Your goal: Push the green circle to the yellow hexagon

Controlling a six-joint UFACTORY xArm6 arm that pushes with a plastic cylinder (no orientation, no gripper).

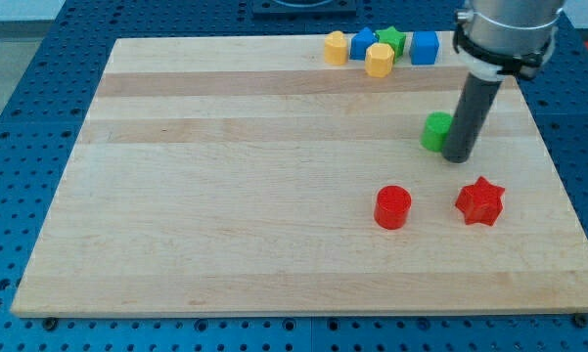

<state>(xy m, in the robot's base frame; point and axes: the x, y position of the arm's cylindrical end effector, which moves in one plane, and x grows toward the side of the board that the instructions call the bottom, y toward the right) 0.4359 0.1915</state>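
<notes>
The green circle (433, 131) lies on the wooden board at the view's right, partly hidden behind my rod. My tip (457, 157) rests on the board touching the green circle's right side. Two yellow blocks sit at the view's top: a yellow hexagon (379, 60) and another yellow block (336, 47) to its left. The green circle lies below and to the right of them, well apart.
A blue block (362, 43), a green star (390, 40) and a blue cube (425, 47) cluster with the yellow blocks at the top edge. A red cylinder (392, 207) and a red star (480, 201) lie below my tip. The wooden board (225, 196) sits on a blue perforated table.
</notes>
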